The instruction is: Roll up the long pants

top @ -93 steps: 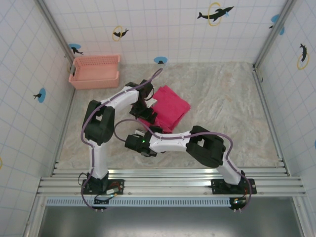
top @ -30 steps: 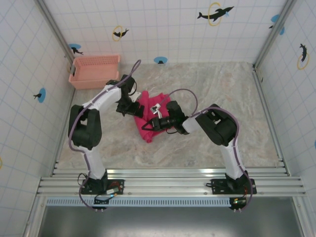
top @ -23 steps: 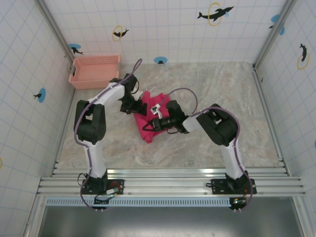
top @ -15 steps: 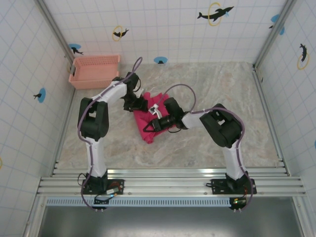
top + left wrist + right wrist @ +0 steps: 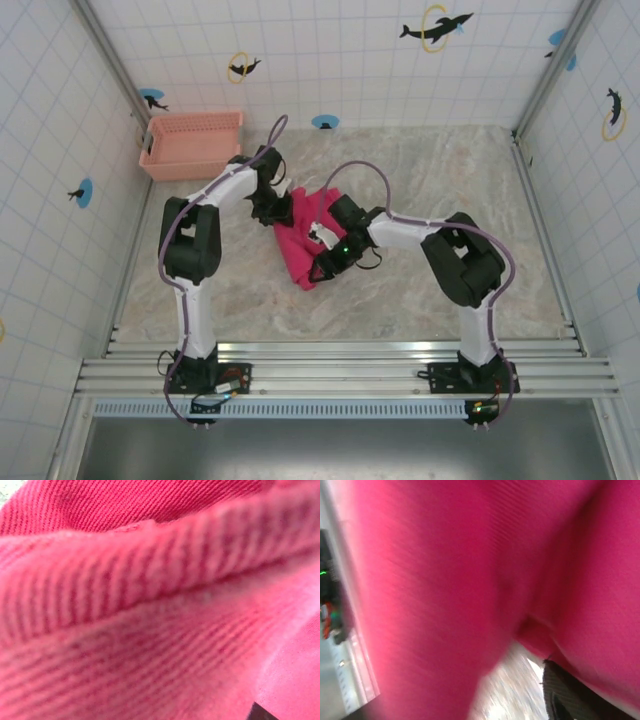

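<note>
The long pants [image 5: 297, 246] lie bunched just right of the left gripper [image 5: 278, 211], and the right gripper [image 5: 322, 266] is seemingly buried in their near folds. Cloth hides the left set of jaws, so I cannot tell their opening or grip, but the right set is opening.

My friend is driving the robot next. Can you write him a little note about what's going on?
Left gripper: at the far end of the long pants, pressed into cloth; open or shut unclear.
Right gripper: at the near end; opening.
Pants: loosely bunched in the middle of the table, apart from the basket.
Done: gathered into a bundle. Left: roll it tight.
</note>
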